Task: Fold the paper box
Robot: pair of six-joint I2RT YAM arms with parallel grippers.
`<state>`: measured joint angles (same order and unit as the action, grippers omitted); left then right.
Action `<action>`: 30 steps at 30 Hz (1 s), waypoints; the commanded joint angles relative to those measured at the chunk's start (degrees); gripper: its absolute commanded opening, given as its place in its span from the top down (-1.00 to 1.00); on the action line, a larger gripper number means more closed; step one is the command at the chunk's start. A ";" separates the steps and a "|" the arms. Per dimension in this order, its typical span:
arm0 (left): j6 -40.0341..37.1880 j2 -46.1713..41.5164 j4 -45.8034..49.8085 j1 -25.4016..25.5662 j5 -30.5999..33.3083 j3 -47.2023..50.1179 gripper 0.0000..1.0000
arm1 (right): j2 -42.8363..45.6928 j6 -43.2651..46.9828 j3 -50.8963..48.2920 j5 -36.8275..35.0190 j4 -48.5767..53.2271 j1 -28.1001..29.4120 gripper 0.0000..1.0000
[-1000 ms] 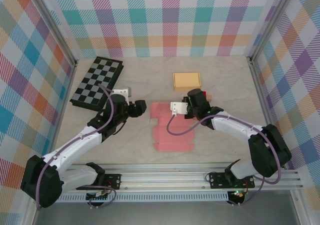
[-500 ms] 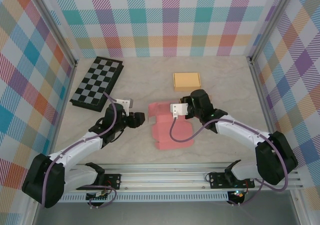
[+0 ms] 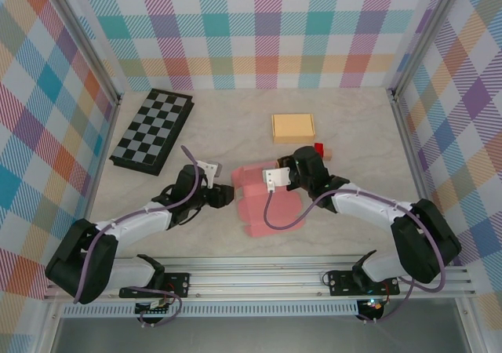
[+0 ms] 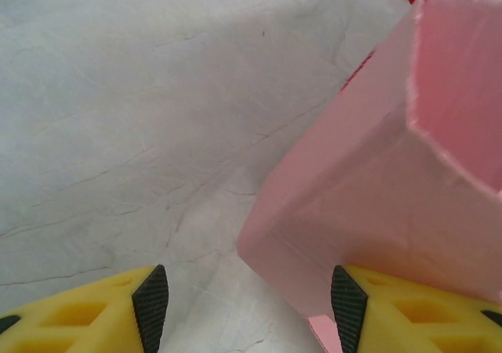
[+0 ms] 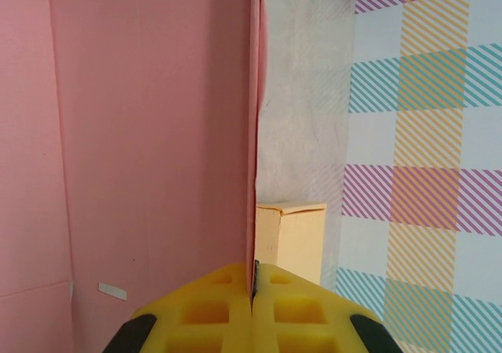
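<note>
Right wrist: matte pink paper box (image 5: 141, 133), thin creased wall.

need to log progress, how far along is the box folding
Done: one wall of the pink paper box stands upright. In hand: the right hand is shut on that wall's edge, the left hand open around a box corner. Left: the other panels, only partly raised.
</note>
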<state>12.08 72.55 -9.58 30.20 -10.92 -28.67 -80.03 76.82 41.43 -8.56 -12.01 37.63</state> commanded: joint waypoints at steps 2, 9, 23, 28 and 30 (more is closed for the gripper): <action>-1.91 0.25 -1.23 0.74 0.27 -1.25 -0.18 | -0.98 1.18 -1.32 -0.16 -2.48 0.86 1.00; -2.23 1.77 -1.30 1.26 0.35 -2.40 -0.18 | -1.53 1.02 -1.67 -0.76 -2.38 1.32 1.00; -1.32 1.80 -2.45 4.95 0.35 -3.21 -0.17 | -3.23 1.06 -1.30 -3.00 -4.06 1.69 1.00; -0.74 2.81 -2.99 5.59 0.55 -2.98 -0.17 | -4.21 4.30 -3.42 -5.40 -8.64 3.09 1.00; -0.57 3.20 -3.23 6.04 0.80 -2.73 -0.16 | -4.85 6.08 -4.91 -7.00 -12.43 3.87 1.00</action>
<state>11.09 74.96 -10.72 35.44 -10.81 -30.30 -83.40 79.77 38.46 -13.41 -18.48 40.36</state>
